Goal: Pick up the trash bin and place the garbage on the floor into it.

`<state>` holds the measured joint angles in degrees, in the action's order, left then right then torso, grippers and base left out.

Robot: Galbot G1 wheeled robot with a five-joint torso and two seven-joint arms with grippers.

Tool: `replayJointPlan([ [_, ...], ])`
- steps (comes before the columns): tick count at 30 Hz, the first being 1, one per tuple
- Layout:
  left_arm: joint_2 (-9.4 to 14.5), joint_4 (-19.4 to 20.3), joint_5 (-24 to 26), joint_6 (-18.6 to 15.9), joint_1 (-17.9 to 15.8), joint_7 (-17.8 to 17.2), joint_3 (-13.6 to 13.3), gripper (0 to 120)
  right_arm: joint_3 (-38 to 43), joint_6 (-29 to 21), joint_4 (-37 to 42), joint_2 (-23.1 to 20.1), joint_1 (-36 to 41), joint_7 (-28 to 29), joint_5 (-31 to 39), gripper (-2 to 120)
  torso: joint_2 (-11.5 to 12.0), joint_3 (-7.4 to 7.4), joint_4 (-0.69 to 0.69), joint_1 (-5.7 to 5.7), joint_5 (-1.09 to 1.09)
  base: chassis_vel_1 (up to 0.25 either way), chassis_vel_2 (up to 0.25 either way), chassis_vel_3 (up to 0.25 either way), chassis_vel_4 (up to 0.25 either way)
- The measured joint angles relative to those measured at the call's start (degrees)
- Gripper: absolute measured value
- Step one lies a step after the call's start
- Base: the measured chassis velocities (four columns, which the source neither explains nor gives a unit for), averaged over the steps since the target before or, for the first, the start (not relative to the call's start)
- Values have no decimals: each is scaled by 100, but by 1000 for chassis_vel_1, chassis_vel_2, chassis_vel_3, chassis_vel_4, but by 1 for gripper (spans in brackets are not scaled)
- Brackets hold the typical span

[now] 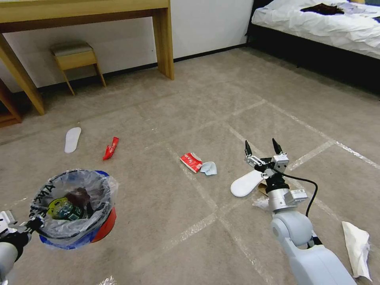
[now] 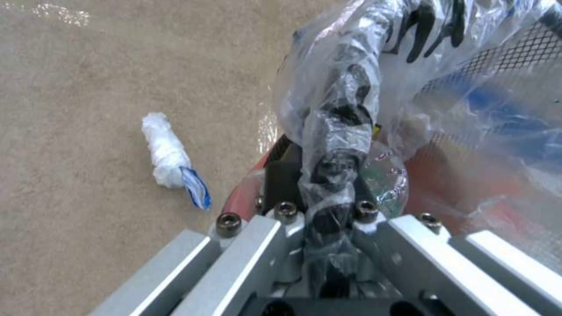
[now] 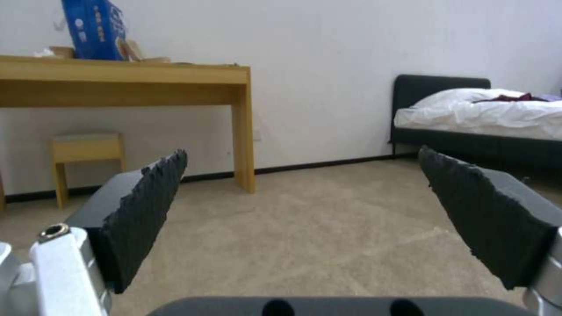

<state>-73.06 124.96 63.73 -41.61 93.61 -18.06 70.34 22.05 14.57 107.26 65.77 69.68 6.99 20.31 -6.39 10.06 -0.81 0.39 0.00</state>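
Trash bin (image 1: 103,225) hung at the left gripper (image 2: 328,197), which was clamped on its bagged rim, above the floor (image 1: 166,221).
It seemed light, with a thin slippery liner, so the rim was the firm hold. Right gripper (image 1: 261,149) was raised level, fingers wide apart, above a white slipper (image 1: 246,183).

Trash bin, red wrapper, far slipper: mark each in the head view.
trash bin (image 1: 103,228): head view, red side wall.
red wrapper (image 1: 111,148): head view, middle of the strip.
far slipper (image 1: 73,139): head view, middle of the sole.
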Motion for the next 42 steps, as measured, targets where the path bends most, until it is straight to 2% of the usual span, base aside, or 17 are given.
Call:
replayJointPlan([
  [17, 15, -72, 35, 2, -38, -5, 25, 0, -29, 14, -27, -33, -16, -27, -27, 100, 0, 0, 0, 0, 0, -27, -26, -26, -28],
  [22, 15, -97, 41, 2, -25, 2, 51, 0, -42, 42, -62, -26, -11, -39, -51, 100, 0, 0, -5, 0, 0, -75, -85, -86, -76],
  [28, 4, -147, 41, 3, -8, 7, 96, 0, -52, 71, -79, -11, -6, -97, -42, 100, 0, 0, 1, 0, 0, -22, -17, -16, -17],
  [42, 43, -262, 42, 3, -47, -2, 114, 0, -47, 236, -155, 32, 65, -254, -74, 100, 0, 0, 0, 0, 0, 0, 0, 0, 0],
])
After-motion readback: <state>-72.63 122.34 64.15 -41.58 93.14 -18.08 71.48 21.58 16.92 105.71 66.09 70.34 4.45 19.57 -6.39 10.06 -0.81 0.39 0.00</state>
